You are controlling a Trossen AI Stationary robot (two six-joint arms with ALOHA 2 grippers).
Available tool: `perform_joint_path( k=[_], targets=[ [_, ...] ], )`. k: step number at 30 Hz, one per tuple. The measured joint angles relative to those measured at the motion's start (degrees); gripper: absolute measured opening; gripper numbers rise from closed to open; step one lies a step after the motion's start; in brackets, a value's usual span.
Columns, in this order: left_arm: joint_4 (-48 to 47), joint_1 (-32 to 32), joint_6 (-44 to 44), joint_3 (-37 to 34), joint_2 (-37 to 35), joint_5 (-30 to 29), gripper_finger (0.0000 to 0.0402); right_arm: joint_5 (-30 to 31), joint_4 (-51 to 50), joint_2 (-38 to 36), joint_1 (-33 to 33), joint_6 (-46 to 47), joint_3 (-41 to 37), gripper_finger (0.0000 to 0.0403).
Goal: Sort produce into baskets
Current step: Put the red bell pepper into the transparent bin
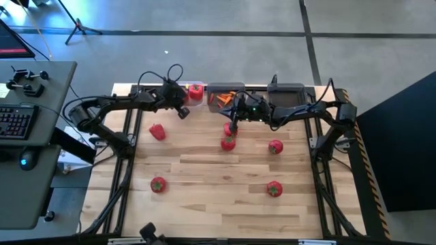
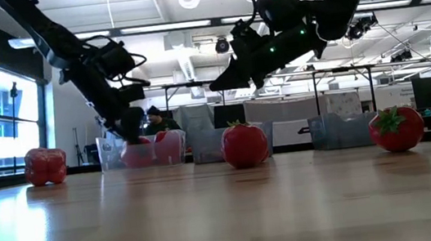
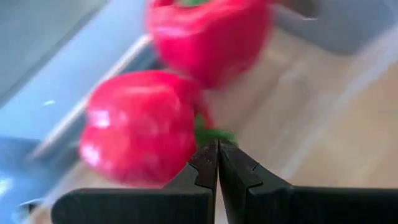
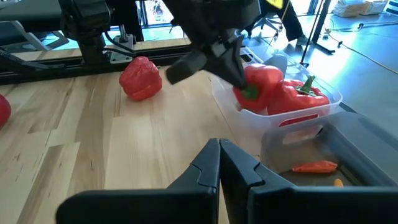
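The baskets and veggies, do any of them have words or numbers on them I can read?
No words or numbers can be read anywhere.
Clear basket: plain, no label showing.
Grey basket: plain.
Red peppers: no stickers.
Keyboard beside the table: its keys are too small to read.

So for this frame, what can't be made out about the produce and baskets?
- Right dark basket, high view: the right arm covers its front part, contents there hidden.
- Middle basket, right wrist view: cut off by the edge; only some orange pieces show.
- Peppers, left wrist view: blurred; whether the left end effector touches one is unclear.
- Clear basket, low view: the left arm blocks part of it, count unclear.
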Motion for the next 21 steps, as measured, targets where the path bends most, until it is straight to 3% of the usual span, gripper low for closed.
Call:
perform_joint_path(
  k=[7,21],
  targets=[
    [1.6,2.6,0.0,0.0,-0.1,-4.4,0.0000,0.0,0.0,0.0,0.0,0.0,0.0,0.0000],
    [-1.7,5.5,2.6,0.0,-5.1,0.9,0.0000,0.0,-2.6,0.0,-0.4,-2.9,0.0,0.0000]
  ],
)
